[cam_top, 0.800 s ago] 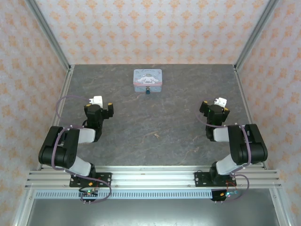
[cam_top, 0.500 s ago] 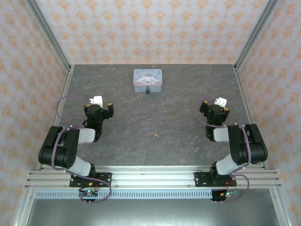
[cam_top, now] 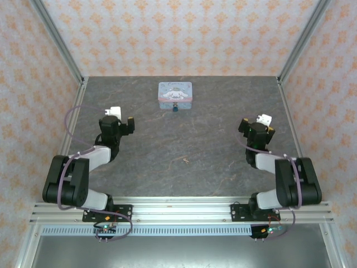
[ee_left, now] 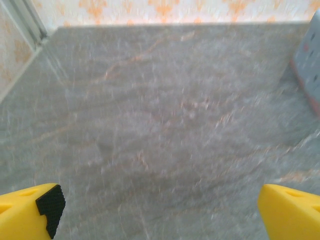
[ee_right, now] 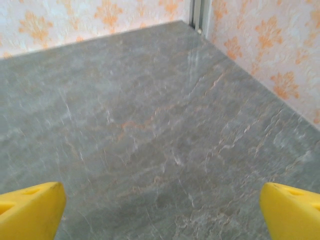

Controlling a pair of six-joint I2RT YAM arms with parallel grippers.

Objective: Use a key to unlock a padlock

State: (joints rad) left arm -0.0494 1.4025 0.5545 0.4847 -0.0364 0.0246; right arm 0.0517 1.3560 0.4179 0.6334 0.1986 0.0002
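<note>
Your left gripper [ee_left: 160, 214] stands wide open: its yellow fingertips [ee_left: 30, 210] sit at the two bottom corners of the left wrist view, with bare table between them and nothing held. From above, the left gripper [cam_top: 118, 119] is over the left half of the grey marbled stone-look table [cam_top: 217, 134], pointing away from the bases. The blue wall of the pale blue-and-pink cartoon-printed tin box [ee_left: 311, 60] cuts into the right edge of your left wrist view, well ahead of the fingers.

Your right gripper [ee_right: 161, 210] is spread just as wide, yellow fingertips [ee_right: 292, 210] apart at the bottom corners, gripping nothing and pointing toward the far right corner of the enclosure. In the top view it [cam_top: 259, 126] is over the right side of the table.

The tiny dark teal padlock [cam_top: 175, 109] hangs at the near edge of the tin box [cam_top: 175, 92], at the far middle of the table. The thin tan-gold key [cam_top: 184, 161] lies flat on the table between the two arms, well apart from both grippers and from the padlock
</note>
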